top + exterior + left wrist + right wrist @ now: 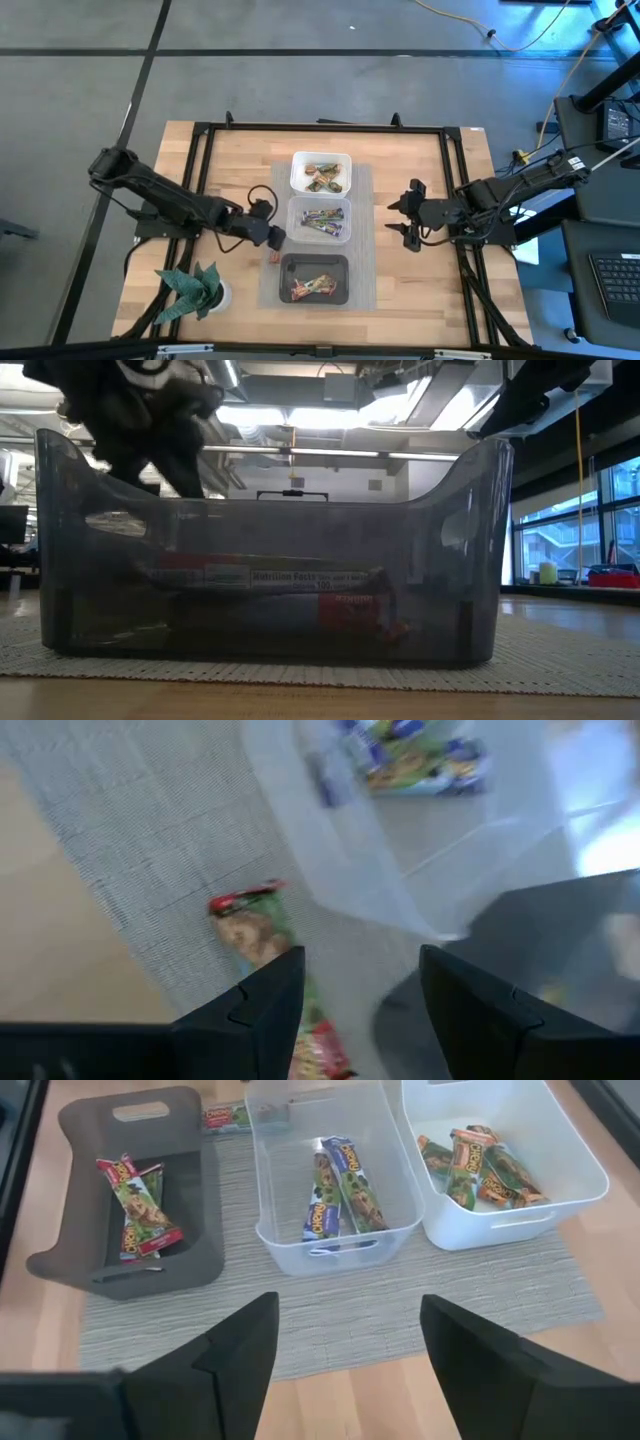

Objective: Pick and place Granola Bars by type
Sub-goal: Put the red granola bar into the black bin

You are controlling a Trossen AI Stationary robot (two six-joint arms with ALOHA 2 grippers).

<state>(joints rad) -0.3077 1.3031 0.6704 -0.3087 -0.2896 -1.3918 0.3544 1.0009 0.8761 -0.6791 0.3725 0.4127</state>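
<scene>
With its jaws spread and empty, the left gripper (355, 1010) hovers over the last loose red-and-green wrapped granola bar (262, 930) on the grey woven mat (150, 840) — the finger nearer the clear plastic tub (350, 870) risks catching its wall on descent — while the right gripper (404, 218) waits wide open beside the mat.

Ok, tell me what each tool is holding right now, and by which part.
Nothing is held. The left tool is open over a red-ended granola bar lying on the mat. The right tool is open and empty.

1. Pale woven grey mat (400, 1320) on a light blond wooden table (420, 290).
2. White plastic tub (560, 1190) shows orange-and-green wrapped bars (480, 1165).
3. Clear plastic tub (290, 1200): purple-blue wrapped bars (340, 1190).
4. Dark grey tub (80, 1230): red-and-green wrapped bars (140, 1205).
5. Red-ended green bar (255, 925) lies on the mat.
</scene>
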